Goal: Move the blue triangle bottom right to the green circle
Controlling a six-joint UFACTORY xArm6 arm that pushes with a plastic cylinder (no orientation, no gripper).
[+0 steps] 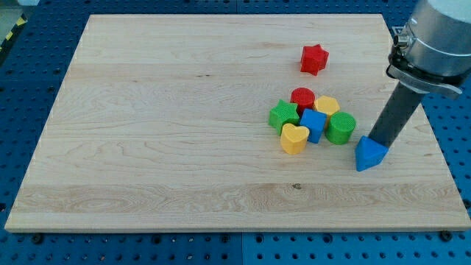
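The blue triangle (369,154) lies on the wooden board (169,118) at the view's right, just below and right of the green circle (341,127). A small gap separates the two. My tip (380,143) rests against the triangle's upper right edge, on the side away from the green circle. The dark rod rises up and right to the arm's grey body (434,37).
A cluster sits left of the green circle: a blue block (313,124), yellow heart (294,138), green star-like block (283,115), red circle (302,97) and a yellow block (327,106). A red star (313,59) lies alone above. The board's right edge is close.
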